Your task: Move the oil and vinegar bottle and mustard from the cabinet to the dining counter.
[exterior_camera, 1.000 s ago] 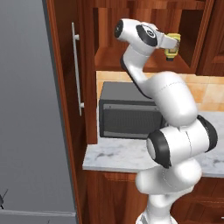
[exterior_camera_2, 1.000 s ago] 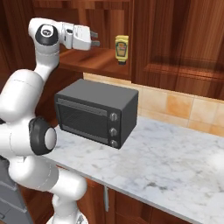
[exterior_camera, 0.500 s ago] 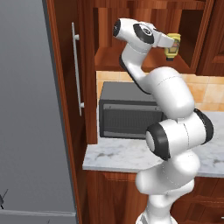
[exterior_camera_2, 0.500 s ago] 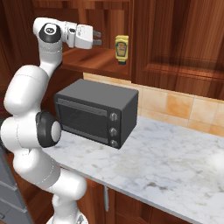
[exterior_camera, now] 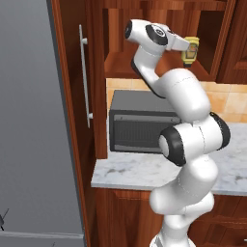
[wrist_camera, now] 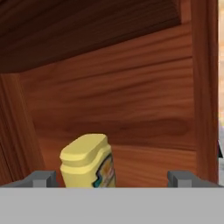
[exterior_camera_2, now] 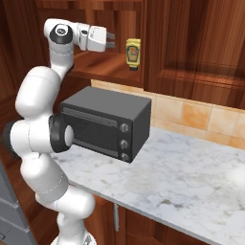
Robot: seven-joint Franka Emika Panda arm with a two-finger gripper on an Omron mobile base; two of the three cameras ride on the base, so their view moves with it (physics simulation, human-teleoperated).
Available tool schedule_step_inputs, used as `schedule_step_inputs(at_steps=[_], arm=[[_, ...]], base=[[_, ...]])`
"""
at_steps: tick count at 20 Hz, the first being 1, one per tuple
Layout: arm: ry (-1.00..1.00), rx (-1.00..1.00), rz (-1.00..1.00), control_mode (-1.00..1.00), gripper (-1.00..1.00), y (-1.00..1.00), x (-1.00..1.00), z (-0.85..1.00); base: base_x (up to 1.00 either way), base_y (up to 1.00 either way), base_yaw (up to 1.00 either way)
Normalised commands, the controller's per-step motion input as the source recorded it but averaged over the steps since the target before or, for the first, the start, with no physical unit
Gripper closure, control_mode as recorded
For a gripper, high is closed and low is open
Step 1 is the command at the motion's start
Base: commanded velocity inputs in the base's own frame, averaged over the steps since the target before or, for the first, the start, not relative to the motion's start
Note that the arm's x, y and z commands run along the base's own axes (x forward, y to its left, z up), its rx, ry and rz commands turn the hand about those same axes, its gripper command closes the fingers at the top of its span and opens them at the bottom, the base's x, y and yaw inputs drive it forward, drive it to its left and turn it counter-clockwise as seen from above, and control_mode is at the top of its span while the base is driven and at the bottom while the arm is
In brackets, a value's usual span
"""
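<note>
The mustard point(exterior_camera_2: 133, 52) is a squat yellow container standing on the shelf of the open cabinet point(exterior_camera_2: 98, 68). My gripper point(exterior_camera_2: 114, 45) is level with it and a short way to its left, pointing at it with the jaws open and empty. In the hand view the mustard point(wrist_camera: 87, 161) stands close ahead, left of centre, between my two fingertips point(wrist_camera: 42, 178). From the left base view the mustard point(exterior_camera: 190, 50) shows just past my hand, inside the cabinet point(exterior_camera: 120, 62). The oil and vinegar bottle and the dining counter are out of view.
A dark grey toaster oven point(exterior_camera_2: 105, 122) sits on the marble worktop point(exterior_camera_2: 191, 182) right under the shelf. The open cabinet door with its silver bar handle point(exterior_camera: 84, 82) hangs to the left, beside a tall grey panel point(exterior_camera: 29, 120). A closed door point(exterior_camera_2: 196, 43) flanks the shelf.
My hand has edged slightly closer to the mustard and the arm's elbow has shifted. The jaws stay open; the mustard has not moved.
</note>
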Motion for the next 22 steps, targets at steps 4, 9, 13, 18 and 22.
schedule_step_inputs(at_steps=[4, 9, 13, 18, 22], arm=[[0.00, 0.00, -0.04, -1.00, -1.00, -0.15, 0.30, -0.01], [0.03, 0.00, -0.05, -1.00, -1.00, -0.06, 0.29, -0.09], [0.03, 0.00, -0.05, -1.00, -1.00, -0.04, 0.21, -0.12], [0.00, 0.00, -0.07, -1.00, -1.00, -0.18, 0.02, 0.00], [0.02, -0.01, -0.11, -1.00, -1.00, -0.34, 0.00, 0.00]], base=[[0.00, 0.00, 0.00], [0.00, 0.00, 0.00], [0.00, 0.00, 0.00], [0.00, 0.00, 0.00], [0.00, 0.00, 0.00]])
